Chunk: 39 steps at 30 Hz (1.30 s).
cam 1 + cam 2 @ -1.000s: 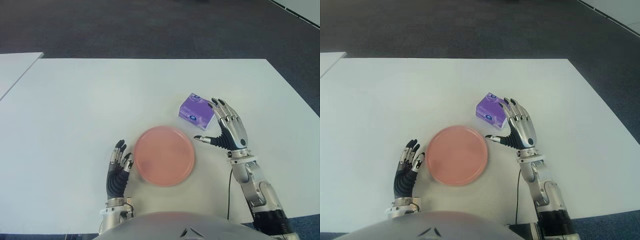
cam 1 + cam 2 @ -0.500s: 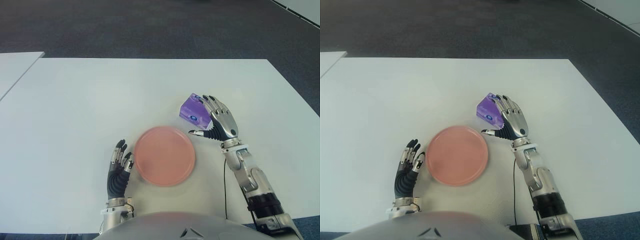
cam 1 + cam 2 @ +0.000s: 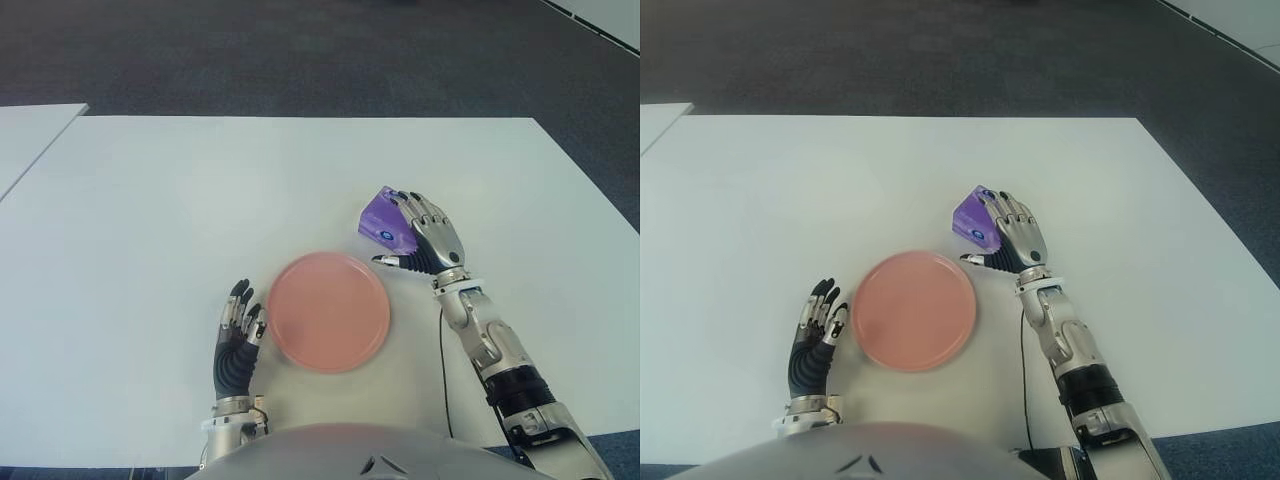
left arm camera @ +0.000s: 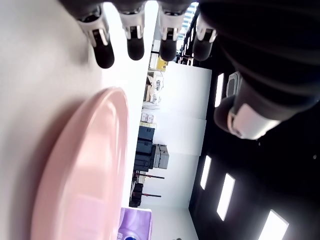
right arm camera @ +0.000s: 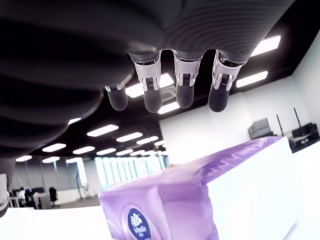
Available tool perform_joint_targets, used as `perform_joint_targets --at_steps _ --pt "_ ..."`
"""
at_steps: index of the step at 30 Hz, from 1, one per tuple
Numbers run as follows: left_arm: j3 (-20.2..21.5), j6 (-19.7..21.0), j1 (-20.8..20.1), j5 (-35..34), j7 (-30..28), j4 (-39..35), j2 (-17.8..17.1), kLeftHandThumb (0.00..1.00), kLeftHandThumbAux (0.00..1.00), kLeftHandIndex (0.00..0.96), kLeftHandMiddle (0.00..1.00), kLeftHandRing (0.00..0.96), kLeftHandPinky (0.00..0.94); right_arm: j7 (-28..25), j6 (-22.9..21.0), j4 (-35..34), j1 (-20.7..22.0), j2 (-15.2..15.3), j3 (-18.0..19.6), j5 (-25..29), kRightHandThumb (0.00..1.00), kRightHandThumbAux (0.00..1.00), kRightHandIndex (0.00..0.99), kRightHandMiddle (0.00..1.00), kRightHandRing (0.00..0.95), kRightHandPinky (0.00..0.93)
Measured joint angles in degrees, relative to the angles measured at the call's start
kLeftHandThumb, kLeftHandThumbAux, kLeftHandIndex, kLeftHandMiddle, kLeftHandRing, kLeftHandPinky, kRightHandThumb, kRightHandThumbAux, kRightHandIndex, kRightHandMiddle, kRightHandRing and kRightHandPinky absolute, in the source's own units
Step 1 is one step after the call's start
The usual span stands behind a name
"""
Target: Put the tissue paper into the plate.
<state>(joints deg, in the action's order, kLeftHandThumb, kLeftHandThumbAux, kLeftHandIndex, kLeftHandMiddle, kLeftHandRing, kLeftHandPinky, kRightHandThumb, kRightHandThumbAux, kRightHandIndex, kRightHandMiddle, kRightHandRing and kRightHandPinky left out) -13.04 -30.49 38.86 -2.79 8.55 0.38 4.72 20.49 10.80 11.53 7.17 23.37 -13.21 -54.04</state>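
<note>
- Tissue pack [image 3: 385, 220] (purple) sits on the tabletop [image 3: 200, 200], just far-right of the plate [image 3: 328, 311], not in it yet.
- Right hand [image 3: 425, 238] is over the pack's right side, fingers [image 5: 182, 97] draped above its top. In the right wrist view the fingers are spread, with a gap between them and the pack: no grip closed, nothing held.
- Thumb tip points left toward the plate's far-right rim, near the pack's near side.
- Left hand [image 3: 238, 335] shows just left of the plate, fingers relaxed and apart, holding nothing, idle.
- Risk: fingers cover only the right part of the pack, so closing from here may pinch a corner. The pack could then pivot or slip out on the lift.
- Risk: the wrapper looks soft and glossy. A weak squeeze may slide off; a hard one would crumple it.
- Risk: the pack looks tilted, one edge raised. If so, pressing down first could shove it farther away rather than trap it.
- Risk: the plate is close on the near-left. A low carry could clip the rim with thumb or pack and push the plate toward the left hand.
- Risk: releasing too early or off-centre leaves the pack hanging on the rim or back on the tabletop.
</note>
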Motion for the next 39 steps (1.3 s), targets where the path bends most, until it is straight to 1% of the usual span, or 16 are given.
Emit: perform_joint_targets --at_steps 23,39 --pt "-0.5 0.0 0.0 0.0 0.0 0.0 0.0 0.078 0.585 0.016 0.027 0.0 0.011 3.4 0.0 9.4 5.0 0.3 -3.6 0.4 0.276 0.492 0.0 0.012 0.0 0.0" --pt "-0.4 0.0 0.0 -0.1 0.0 0.0 0.0 0.081 0.561 0.007 0.03 0.0 0.0 4.3 0.1 12.9 7.2 1.3 -4.3 1.5 0.278 0.507 0.0 0.017 0.0 0.0"
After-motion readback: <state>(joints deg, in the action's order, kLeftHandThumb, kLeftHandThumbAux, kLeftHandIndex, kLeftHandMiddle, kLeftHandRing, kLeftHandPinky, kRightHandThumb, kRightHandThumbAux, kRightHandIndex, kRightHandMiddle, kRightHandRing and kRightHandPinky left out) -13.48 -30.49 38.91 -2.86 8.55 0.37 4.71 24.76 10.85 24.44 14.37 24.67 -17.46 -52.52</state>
